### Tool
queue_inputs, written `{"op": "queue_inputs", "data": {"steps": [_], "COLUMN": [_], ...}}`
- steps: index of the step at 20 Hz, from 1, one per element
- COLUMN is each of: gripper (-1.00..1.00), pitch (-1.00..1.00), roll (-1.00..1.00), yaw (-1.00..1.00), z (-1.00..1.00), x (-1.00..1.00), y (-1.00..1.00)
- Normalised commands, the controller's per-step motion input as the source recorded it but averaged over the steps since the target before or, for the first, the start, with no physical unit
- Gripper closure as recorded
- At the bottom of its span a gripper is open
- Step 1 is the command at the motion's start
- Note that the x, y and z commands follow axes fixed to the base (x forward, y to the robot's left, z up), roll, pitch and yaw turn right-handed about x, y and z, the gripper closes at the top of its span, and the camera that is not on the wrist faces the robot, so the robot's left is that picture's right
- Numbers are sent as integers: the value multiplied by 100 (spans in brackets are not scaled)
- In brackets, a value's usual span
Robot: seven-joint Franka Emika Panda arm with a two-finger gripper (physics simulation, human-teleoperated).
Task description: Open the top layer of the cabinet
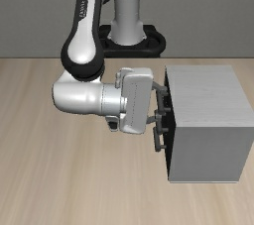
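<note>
Nearest to me is the bare wooden surface [60,184], pale planks running near to far. On it, over on the right, stands the cabinet [208,120]. It's a plain grey box with a faint streaked finish. I see its near side wall as a darker grey panel and its top as a slightly lighter one. It sits square to the planks and upright.

Its front [173,155] is a dark, narrow strip down the left side, so the cabinet points left, towards the arm. The top looks a little longer left to right than near to far, so I put its long axis across the planks, though only by a small margin. From this angle I cannot tell the layers apart on that dark front, or whether the top one is out at all.

Moving back, the gripper [162,113] is right at that front, roughly level with the middle of the cabinet's top. It lies horizontal, pointing right. Dark hardware crowds the spot where it meets the cabinet, and I cannot tell whether it is clenched on anything or released.

Behind it, to the left, the white wrist [134,100] joins a fat white forearm [84,96] lying left to right. From there the arm bends at a black-and-white elbow [81,41] and runs to the far side. There the base [129,33] stands on a dark plate, in front of a pale wall.
</note>
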Motion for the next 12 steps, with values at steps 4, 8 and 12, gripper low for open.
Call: {"op": "queue_inputs", "data": {"steps": [4,8,12], "gripper": [100,100,100], "pitch": [0,0,0], "roll": [0,0,0], "yaw": [0,0,0], "z": [0,0,0], "x": [0,0,0], "y": [0,0,-75]}}
